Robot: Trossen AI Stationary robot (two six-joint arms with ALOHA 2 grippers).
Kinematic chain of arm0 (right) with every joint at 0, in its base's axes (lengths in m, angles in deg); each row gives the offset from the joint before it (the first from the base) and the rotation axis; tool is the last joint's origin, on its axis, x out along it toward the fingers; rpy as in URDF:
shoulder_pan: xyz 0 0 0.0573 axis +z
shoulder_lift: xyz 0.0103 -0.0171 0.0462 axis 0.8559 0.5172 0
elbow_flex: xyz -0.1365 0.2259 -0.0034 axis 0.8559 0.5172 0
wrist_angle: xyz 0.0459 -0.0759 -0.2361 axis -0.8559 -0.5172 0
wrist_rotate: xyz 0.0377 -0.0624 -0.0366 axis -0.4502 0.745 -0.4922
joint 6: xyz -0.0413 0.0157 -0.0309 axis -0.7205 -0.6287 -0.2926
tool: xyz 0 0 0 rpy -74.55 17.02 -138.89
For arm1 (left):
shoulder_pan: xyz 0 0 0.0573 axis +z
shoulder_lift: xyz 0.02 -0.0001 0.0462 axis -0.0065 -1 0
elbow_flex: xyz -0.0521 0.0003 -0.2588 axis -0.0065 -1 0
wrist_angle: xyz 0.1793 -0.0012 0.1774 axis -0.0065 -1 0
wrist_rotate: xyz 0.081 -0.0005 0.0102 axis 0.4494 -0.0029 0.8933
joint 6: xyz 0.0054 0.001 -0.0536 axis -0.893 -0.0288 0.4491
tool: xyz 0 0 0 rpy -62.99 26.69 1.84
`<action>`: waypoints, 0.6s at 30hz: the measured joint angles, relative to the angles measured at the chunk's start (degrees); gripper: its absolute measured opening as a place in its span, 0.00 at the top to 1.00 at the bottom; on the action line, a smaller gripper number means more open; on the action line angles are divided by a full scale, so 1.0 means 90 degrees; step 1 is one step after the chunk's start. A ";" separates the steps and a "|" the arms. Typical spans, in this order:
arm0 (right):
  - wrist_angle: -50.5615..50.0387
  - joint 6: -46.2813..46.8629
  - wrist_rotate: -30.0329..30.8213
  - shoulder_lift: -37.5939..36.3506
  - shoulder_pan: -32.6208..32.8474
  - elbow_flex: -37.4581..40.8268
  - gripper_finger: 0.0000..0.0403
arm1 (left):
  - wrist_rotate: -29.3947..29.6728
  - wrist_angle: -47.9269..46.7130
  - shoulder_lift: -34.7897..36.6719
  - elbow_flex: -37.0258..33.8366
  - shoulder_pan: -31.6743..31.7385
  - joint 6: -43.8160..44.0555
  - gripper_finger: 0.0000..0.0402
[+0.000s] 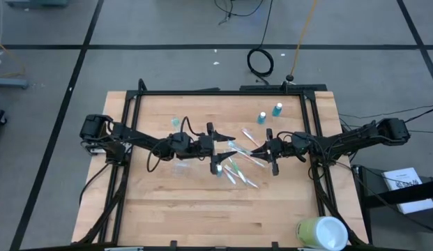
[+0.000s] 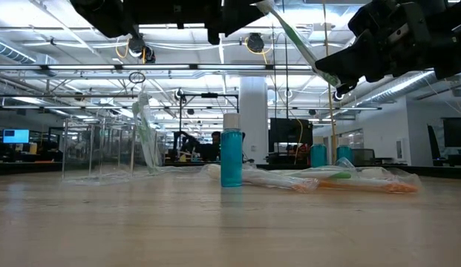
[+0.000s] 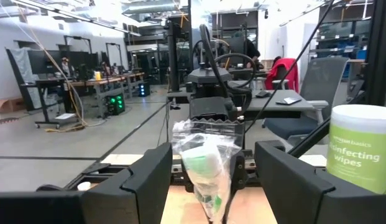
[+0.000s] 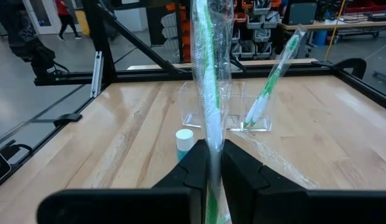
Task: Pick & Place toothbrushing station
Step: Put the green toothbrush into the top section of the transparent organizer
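light: bright overhead strips | shadows: faint | glare: tabletop [image 4: 137,130] sheen | blur: low-view foreground

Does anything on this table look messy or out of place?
Yes. Several wrapped toothbrushes lie scattered flat across the middle of the table instead of standing in the clear cup, which holds just one toothbrush. The right gripper holds another wrapped brush in the air.

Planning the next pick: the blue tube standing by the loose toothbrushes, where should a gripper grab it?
Grip the blue tube on its body just under the white cap, coming straight down. It stands upright, and wrapped toothbrushes lie close beside its base, crowding a low side approach.
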 joint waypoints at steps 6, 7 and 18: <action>-0.0052 0.0000 0.0000 0.0000 0.0000 0.0000 0.94 | -0.0002 0.0000 0.0001 0.0000 -0.0002 -0.0025 0.42; -0.0050 0.0000 0.0000 0.0001 0.0000 0.0000 0.94 | 0.0000 -0.0005 0.0011 0.0000 -0.0001 -0.0074 0.42; -0.0034 0.0002 0.0000 0.0002 0.0001 0.0000 0.94 | 0.0012 -0.0684 0.0391 -0.0029 -0.0019 -0.0081 0.42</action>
